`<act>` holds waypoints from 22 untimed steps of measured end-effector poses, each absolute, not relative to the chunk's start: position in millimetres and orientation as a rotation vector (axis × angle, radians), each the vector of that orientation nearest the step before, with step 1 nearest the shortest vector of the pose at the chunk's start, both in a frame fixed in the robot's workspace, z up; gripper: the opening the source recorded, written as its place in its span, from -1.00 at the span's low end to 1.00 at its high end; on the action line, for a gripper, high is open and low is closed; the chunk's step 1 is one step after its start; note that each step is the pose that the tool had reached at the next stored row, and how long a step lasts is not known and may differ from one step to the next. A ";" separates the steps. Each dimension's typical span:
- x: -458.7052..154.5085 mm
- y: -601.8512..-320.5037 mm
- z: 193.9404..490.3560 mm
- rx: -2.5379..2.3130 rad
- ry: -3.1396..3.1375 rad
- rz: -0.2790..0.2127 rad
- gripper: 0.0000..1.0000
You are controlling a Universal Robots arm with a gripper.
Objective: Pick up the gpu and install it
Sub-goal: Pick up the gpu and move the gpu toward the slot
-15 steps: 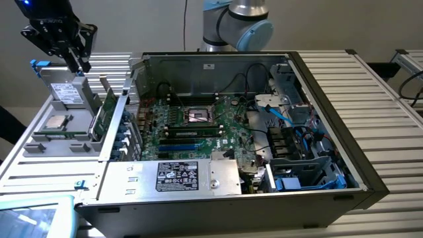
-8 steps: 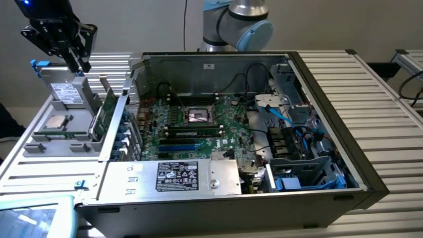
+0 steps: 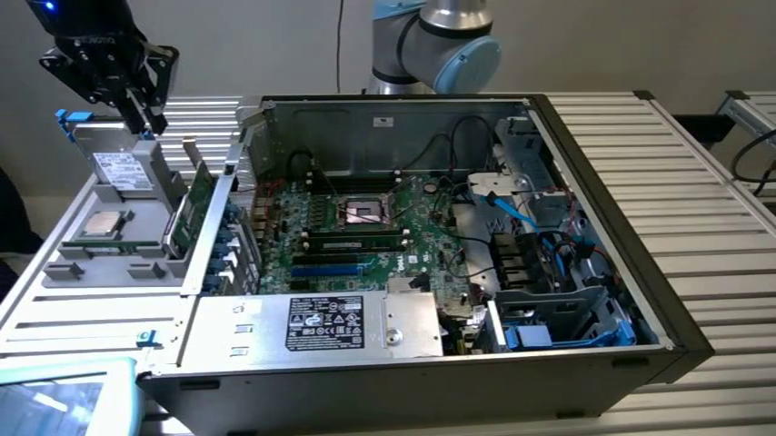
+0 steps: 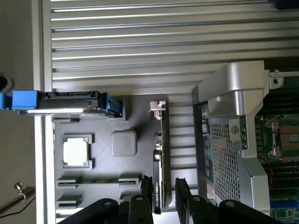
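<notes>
- Exterior view: I am hovering my gripper, fingers apart, over the tray at the exterior view's left. The gpu is standing there on edge, untouched. Dropping off-line is risking a knock on the hard drive.
- Wrist view: my fingers are straddling the gpu's thin edge. Any skew is risking a fingertip landing on it and tipping it.

I see the gpu, a small rectangular expansion card with a green circuit board on one face, standing upright on its long edge in a slot of the grey moulded tray, not yet installed. It sits on the side of the tray nearest the open black computer case, apart from the case wall. From the wrist view I get the gpu edge-on, a thin dark strip with a silver metal bracket at one end.
</notes>
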State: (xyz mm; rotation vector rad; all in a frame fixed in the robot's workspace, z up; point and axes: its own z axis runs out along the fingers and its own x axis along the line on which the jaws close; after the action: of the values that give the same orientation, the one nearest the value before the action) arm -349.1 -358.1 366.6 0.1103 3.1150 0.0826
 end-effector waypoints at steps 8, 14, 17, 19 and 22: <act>-349.1 -358.1 352.8 0.110 3.115 0.083 -0.31; -349.1 -358.8 341.8 0.111 3.115 0.083 -0.31; -349.1 -359.7 336.3 0.110 3.115 0.083 -0.31; -349.1 -360.3 332.8 0.110 3.115 0.083 -0.31; -349.1 -361.2 327.3 0.110 3.115 0.083 -0.31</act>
State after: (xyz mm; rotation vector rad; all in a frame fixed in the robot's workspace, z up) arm -349.1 -361.2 327.3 0.1104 3.1150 0.0826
